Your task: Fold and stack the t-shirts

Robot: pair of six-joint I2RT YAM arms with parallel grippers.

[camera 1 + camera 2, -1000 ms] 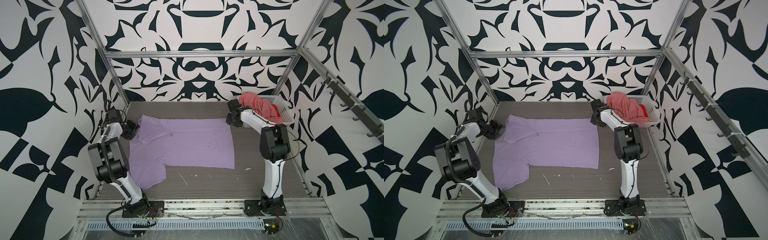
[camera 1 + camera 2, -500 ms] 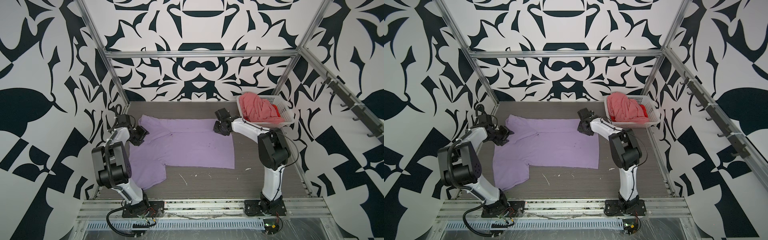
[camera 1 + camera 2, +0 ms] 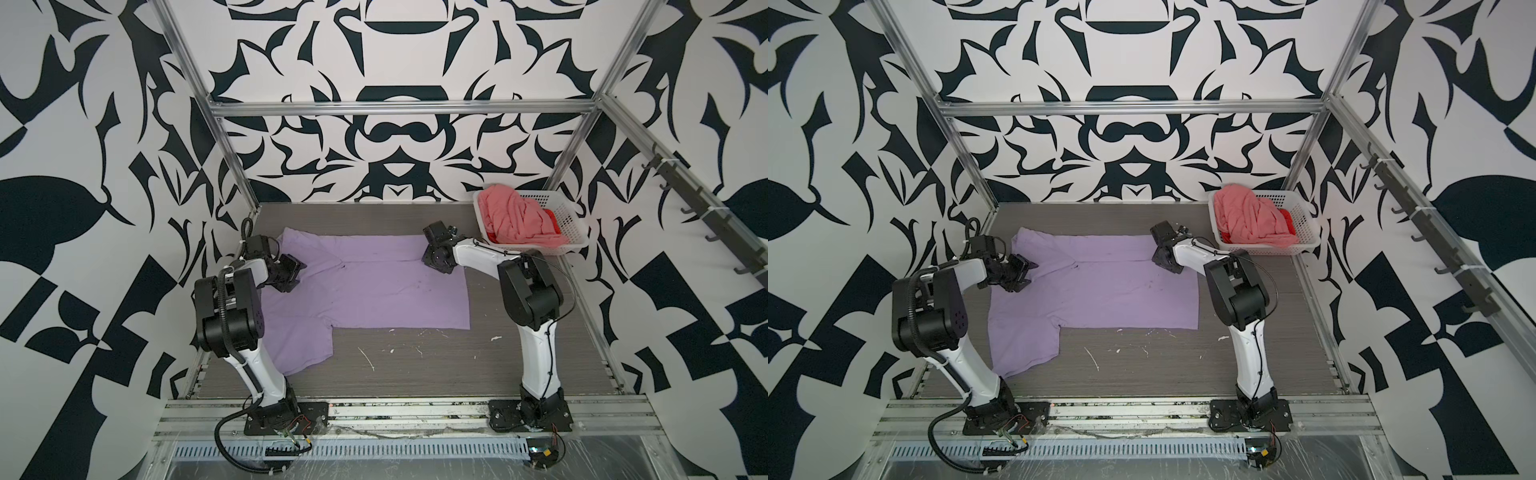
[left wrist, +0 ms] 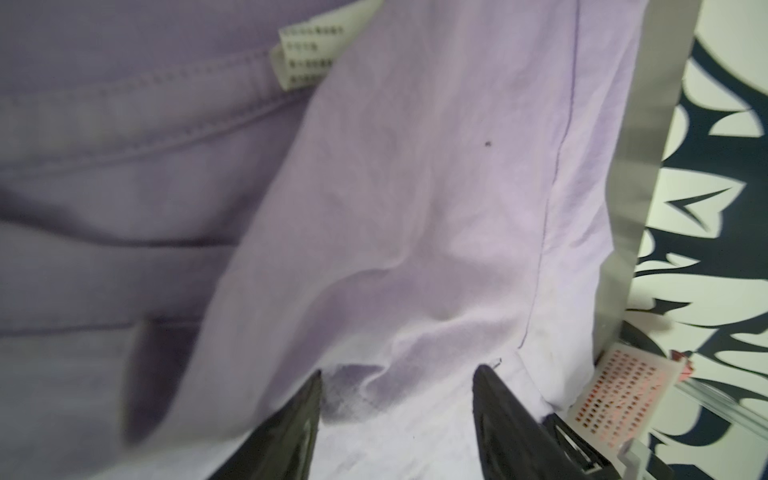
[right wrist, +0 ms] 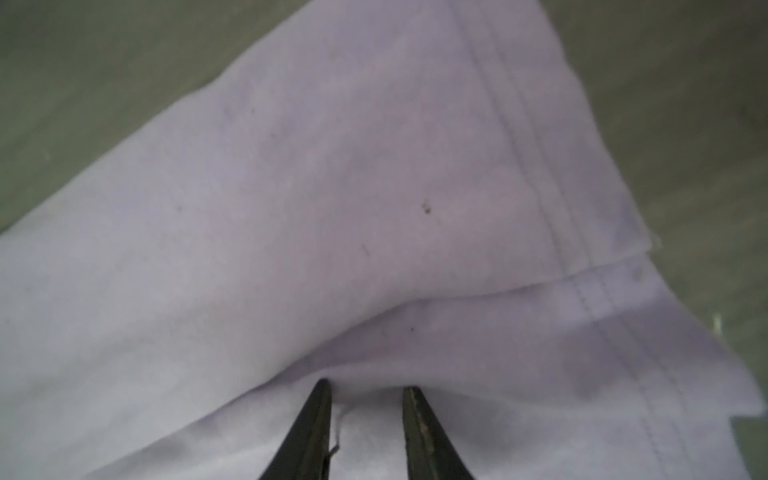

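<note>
A lavender t-shirt [image 3: 374, 291] [image 3: 1100, 291] lies spread on the grey table, neck to the left. My left gripper [image 3: 293, 270] [image 4: 397, 386] stands open over its far sleeve, fingertips spread on the cloth near the white neck label [image 4: 307, 54]. My right gripper [image 3: 434, 259] [image 5: 365, 390] is part open at the shirt's far right hem corner, which is folded over the layer below. A salmon-pink t-shirt [image 3: 515, 220] and a red one [image 3: 550, 218] lie crumpled in the basket.
The white perforated basket [image 3: 569, 224] stands at the back right corner, close behind my right arm. Small white scraps [image 3: 368, 359] dot the bare table [image 3: 415, 374] in front of the shirt. Metal frame posts and patterned walls close in the sides.
Both grippers have moved inward over the lavender shirt. The right one came left from beside the basket.
</note>
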